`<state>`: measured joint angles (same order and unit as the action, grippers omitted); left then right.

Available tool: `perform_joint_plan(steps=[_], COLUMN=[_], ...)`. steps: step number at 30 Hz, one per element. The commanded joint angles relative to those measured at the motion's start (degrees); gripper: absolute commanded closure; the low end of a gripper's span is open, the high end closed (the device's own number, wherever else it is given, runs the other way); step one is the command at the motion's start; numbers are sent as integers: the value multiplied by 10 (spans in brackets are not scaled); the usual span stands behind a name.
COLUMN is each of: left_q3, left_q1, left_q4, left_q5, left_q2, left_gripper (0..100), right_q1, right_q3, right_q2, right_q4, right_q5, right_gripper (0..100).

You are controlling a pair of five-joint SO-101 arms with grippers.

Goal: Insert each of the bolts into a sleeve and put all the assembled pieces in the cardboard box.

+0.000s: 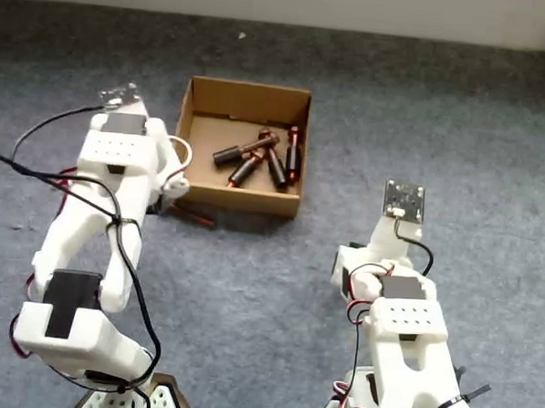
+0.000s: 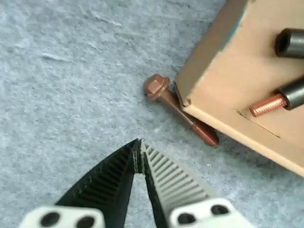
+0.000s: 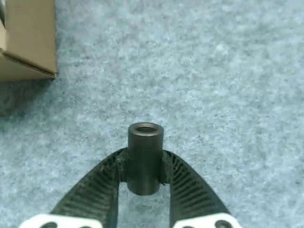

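Note:
A copper-coloured bolt (image 2: 178,110) lies on the grey carpet, its shank against the outer corner of the cardboard box (image 2: 223,61). My left gripper (image 2: 139,153) hovers just short of it, shut and empty. In the high view the bolt (image 1: 195,218) lies by the box's front left corner, beside the left arm (image 1: 119,173). My right gripper (image 3: 144,160) is shut on a black sleeve (image 3: 145,142), its open bore facing away from the wrist, above bare carpet. The box (image 1: 198,98) holds several assembled bolt-and-sleeve pieces (image 1: 261,158).
The right arm (image 1: 404,311) is at the front right of the carpet, a short way from the box's right wall. A box corner (image 3: 26,47) shows at the edge of the right wrist view. Carpet stretches between the two arms.

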<state>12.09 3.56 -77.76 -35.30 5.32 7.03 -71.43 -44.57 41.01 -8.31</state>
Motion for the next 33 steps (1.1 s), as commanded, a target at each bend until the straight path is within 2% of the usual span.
perform_joint_plan(steps=[1, 5, 10, 13, 28, 33], left_q3=[-25, -30, -36, -47, -45, -38], left_q1=[-40, -40, -38, -38, -21, 1], left_q4=[-5, 29, 47, 42, 42, 76], left_q5=[-38, -48, -48, -48, -49, -50], left_q2=[10, 58, 139, 136, 53, 68], left_gripper=[992, 983, 817, 748, 838, 838], right_q1=[-7, -7, -7, -7, -7, -7], right_q3=[3, 3, 3, 3, 3, 3], right_q2=[-15, -15, -15, -15, -15, -15], right_q4=[-11, -11, -11, -11, -11, -11], right_q5=[-3, -3, -2, -2, -1, -1], right_gripper=[995, 995, 995, 995, 995, 995])
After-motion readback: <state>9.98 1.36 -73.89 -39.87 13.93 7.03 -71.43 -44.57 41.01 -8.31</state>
